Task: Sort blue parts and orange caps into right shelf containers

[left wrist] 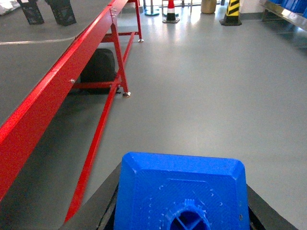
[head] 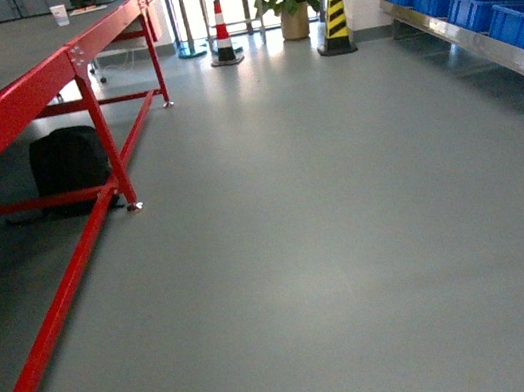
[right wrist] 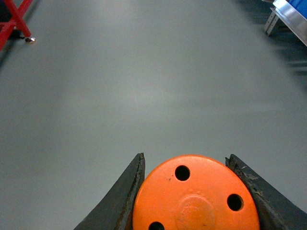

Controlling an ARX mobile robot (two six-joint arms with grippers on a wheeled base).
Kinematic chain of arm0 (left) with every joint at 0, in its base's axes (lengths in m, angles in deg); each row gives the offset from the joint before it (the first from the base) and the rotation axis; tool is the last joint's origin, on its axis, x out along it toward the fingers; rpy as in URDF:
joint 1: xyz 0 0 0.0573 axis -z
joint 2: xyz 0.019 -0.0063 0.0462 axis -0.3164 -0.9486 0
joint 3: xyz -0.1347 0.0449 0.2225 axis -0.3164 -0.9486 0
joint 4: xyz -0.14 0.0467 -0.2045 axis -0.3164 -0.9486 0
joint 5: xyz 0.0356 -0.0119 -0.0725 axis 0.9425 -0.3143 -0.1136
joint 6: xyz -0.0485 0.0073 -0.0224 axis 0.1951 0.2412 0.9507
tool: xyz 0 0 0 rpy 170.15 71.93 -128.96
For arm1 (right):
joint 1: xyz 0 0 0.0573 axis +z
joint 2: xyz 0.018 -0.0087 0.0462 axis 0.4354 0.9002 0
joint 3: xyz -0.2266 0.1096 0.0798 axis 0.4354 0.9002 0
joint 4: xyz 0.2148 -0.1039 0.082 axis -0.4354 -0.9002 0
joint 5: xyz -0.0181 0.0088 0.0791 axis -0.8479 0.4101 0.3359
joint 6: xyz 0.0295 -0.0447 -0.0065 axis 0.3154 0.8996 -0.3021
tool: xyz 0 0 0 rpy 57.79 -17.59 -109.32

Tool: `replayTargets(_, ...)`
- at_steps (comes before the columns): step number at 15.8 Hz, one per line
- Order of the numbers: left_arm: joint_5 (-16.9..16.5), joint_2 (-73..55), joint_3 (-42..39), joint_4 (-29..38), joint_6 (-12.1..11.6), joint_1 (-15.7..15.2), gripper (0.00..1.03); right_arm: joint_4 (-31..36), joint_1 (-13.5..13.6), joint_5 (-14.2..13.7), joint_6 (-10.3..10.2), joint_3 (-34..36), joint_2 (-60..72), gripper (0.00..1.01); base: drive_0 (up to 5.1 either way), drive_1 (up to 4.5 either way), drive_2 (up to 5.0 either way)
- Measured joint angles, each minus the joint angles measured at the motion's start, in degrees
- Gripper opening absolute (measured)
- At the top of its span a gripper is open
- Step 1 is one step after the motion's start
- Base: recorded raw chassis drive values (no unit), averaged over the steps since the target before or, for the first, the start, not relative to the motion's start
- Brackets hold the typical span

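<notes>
Carrying both pieces right now: the left gripper (left wrist: 180, 211) has its jaws clamped on a blue part (left wrist: 180, 189), and the right gripper (right wrist: 189, 201) is squeezed around an orange cap (right wrist: 196, 196). The blue containers (head: 472, 2) sit on the steel shelf (head: 479, 44) off to the front-right, well apart from both arms across open floor (head: 332, 245). The right arm looks nearer, so I'd guess the cap drops first. The red-framed counter (head: 30, 90) runs along the left.

Left tool (left wrist: 180, 211) clamps a blue part (left wrist: 181, 189); right tool (right wrist: 192, 191) clamps an orange cap (right wrist: 196, 196).
</notes>
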State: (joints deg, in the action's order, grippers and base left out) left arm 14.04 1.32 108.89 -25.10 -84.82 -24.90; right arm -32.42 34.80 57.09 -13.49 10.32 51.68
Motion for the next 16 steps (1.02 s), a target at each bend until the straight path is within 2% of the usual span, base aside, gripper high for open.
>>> replayTargets(16, 0.07, 0.07, 0.0, 0.22, 0.0, -0.02, 0.45, 0.13, 0.02, 0.02, 0.0, 0.0, 0.0, 0.43, 0.1, 3.94, -3.7)
